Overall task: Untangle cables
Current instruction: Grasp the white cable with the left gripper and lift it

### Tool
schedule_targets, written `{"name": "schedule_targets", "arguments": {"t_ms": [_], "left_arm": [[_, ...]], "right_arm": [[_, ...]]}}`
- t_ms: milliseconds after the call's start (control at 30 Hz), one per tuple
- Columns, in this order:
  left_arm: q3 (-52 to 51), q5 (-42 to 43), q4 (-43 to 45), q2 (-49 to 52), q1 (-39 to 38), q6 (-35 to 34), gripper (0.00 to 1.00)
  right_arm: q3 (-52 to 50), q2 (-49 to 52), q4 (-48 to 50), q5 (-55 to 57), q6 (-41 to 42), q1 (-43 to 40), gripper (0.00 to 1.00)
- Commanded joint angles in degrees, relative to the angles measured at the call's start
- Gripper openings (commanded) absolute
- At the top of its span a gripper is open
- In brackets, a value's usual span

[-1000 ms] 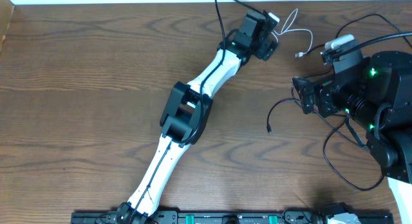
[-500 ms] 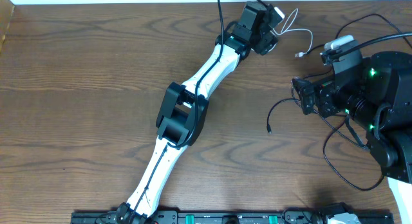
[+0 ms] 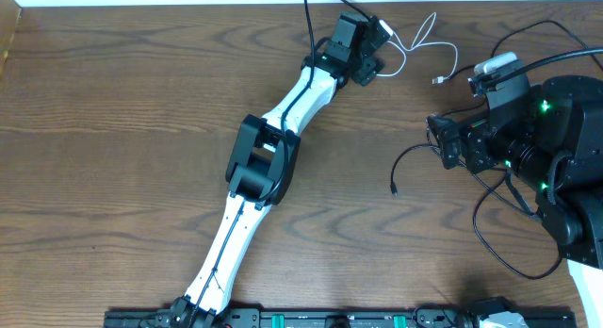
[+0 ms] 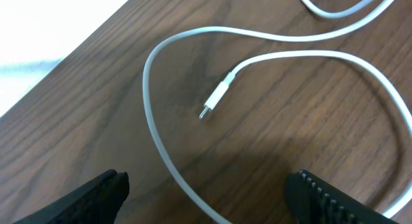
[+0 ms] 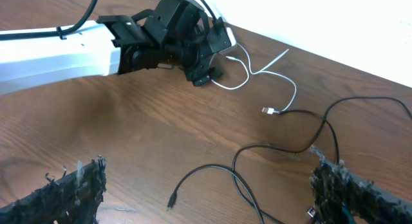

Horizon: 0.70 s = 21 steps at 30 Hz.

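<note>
Your left hand (image 4: 212,198) hangs open astride the white cable (image 4: 147,102) near the surface's far edge. Your right hand (image 5: 206,198) is open above the black cables (image 5: 277,147) by the right edge. You're likely lining up a grasp: lower, then pinch the white cord.

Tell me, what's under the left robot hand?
Under the left gripper lies the white cable, looping on the table, its plug loose. The open fingers hold nothing. From overhead, the gripper covers that part.
</note>
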Motion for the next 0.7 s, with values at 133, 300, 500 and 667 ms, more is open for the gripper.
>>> {"name": "schedule_targets", "arguments": {"t_ms": [133, 300, 500, 667], "left_arm": [[0.22, -0.48, 1.11, 0.83, -0.28, -3.39, 0.67], [0.22, -0.50, 1.16, 0.83, -0.28, -3.37, 0.24], [0.22, -0.52, 1.11, 0.83, -0.22, -3.37, 0.07], [0.22, -0.52, 1.14, 0.83, -0.24, -3.37, 0.52]], "right_arm": [[0.81, -0.35, -0.11, -0.37, -0.79, 0.48, 0.99], [0.81, -0.35, -0.35, -0.42, -0.76, 0.48, 0.99], [0.81, -0.35, -0.66, -1.46, -0.76, 0.48, 0.99], [0.81, -0.35, -0.70, -1.46, -0.79, 0.48, 0.99]]}}
